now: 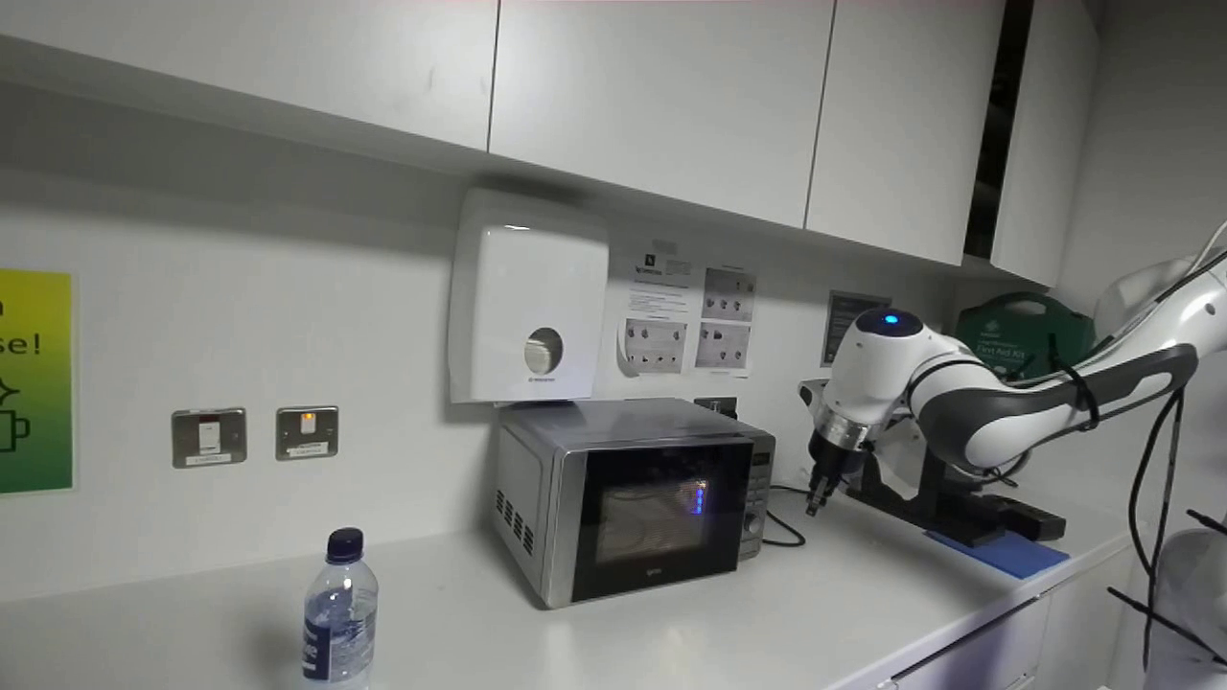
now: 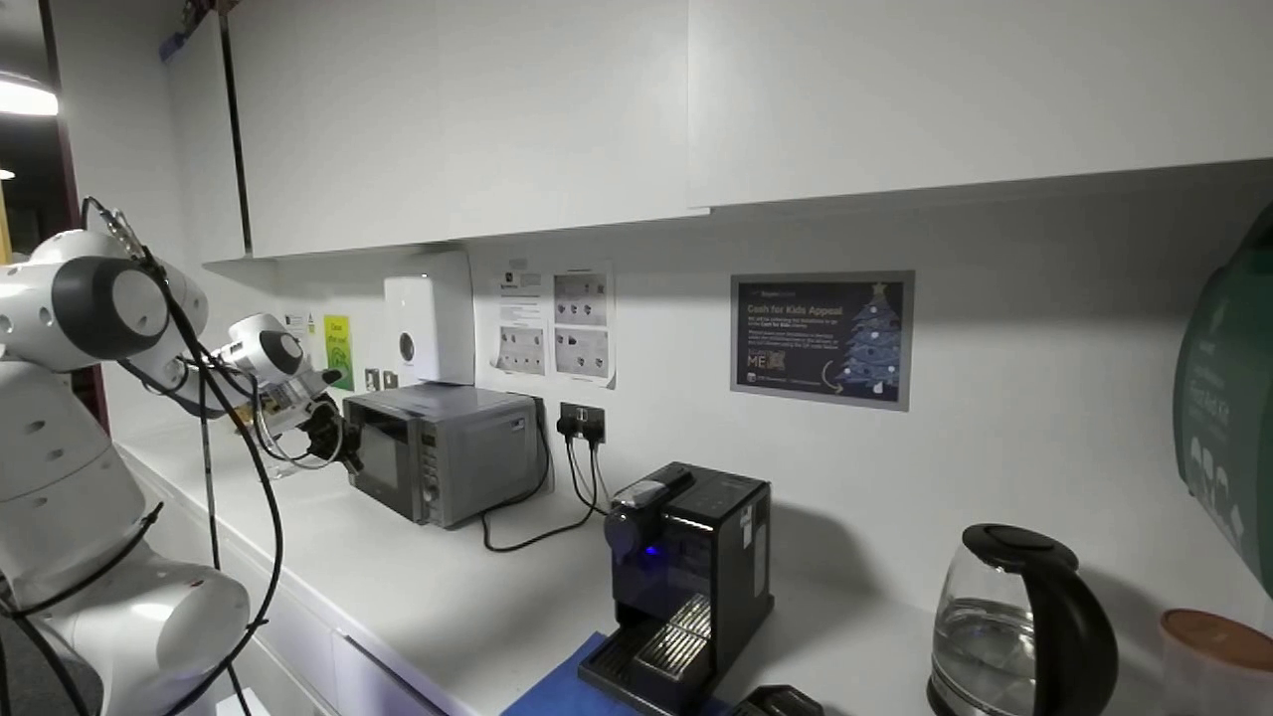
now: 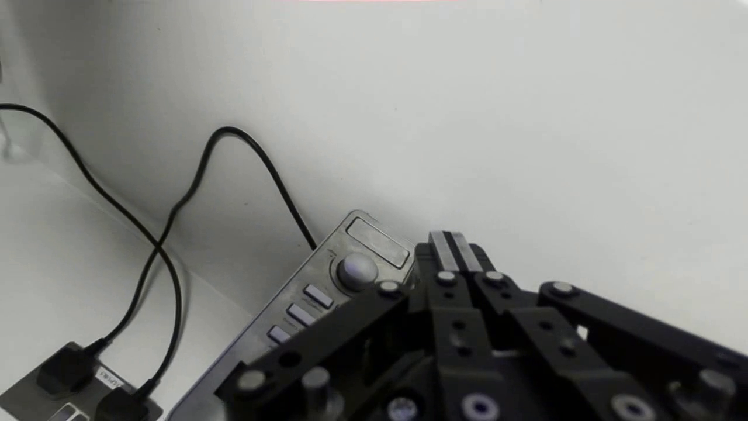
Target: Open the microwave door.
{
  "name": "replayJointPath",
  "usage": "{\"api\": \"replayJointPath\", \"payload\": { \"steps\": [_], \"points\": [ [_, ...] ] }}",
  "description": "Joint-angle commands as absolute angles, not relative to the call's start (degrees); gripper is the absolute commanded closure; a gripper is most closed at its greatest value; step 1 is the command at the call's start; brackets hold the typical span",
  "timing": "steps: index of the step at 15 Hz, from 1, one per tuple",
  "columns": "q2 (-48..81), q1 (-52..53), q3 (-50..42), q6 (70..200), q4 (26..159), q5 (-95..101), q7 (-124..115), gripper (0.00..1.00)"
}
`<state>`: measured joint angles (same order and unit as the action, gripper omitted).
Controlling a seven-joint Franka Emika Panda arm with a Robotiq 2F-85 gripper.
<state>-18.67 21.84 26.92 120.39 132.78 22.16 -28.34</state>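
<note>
The end effector (image 3: 453, 248) is pressed together, empty. Swung too close, it could knock the dial (image 3: 357, 270), missing the microwave door (image 1: 661, 522).

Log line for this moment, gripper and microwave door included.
gripper: shut, nothing held, apart from microwave door | door: not swung wide, latching unclear | wrist view: control knob visible

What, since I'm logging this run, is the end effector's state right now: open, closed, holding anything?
End effector: closed in the wrist view, with no object visible in its grasp.
</note>
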Motion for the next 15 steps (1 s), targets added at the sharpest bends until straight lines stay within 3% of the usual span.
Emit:
{"api": "replayJointPath", "payload": {
  "steps": [1, 15],
  "points": [
    [-20.4, 21.05, 28.07, 113.86, 129.81, 20.6, -26.77, 1.0],
    [-20.02, 20.84, 28.52, 108.08, 124.25, 18.91, -28.35, 1.0]
  ]
}}
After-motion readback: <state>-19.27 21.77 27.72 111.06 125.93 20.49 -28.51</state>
